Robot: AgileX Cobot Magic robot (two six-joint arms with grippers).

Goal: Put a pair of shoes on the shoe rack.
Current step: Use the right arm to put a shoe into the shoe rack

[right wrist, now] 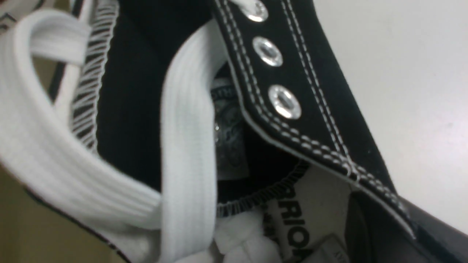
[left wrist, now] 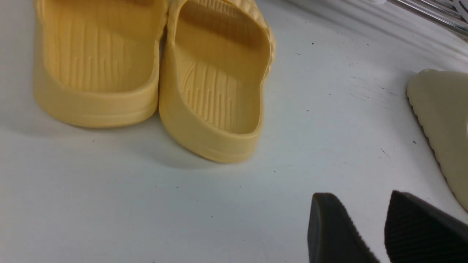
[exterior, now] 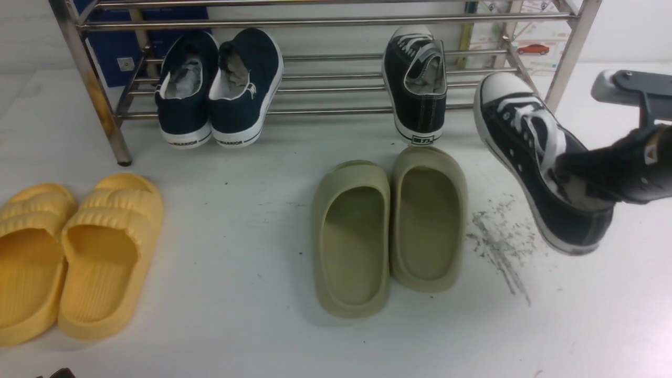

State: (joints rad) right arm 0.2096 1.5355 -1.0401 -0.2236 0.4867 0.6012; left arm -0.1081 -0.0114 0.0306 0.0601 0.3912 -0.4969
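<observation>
The steel shoe rack point(exterior: 336, 22) stands at the back. One black sneaker point(exterior: 417, 79) rests on its lower tubes right of centre, heel toward me. The second black sneaker point(exterior: 525, 152) hangs tilted above the table to the right of the first, toe up toward the rack's right leg. My right gripper point(exterior: 583, 178) is shut on that sneaker's side wall at the opening, one finger inside and one outside. The right wrist view shows its eyelets and laces point(right wrist: 292, 73) close up, with the gripper point(right wrist: 398, 219) on the canvas. My left gripper point(left wrist: 360, 219) is open and empty over bare table.
Navy slip-ons point(exterior: 218, 86) sit on the rack's lower shelf at left. Olive slides point(exterior: 388, 231) lie mid-table in front of the first sneaker. Yellow slides point(exterior: 73, 252) lie front left, close to the left gripper point(left wrist: 153, 73). Dark scuff marks point(exterior: 499, 247) lie under the held sneaker.
</observation>
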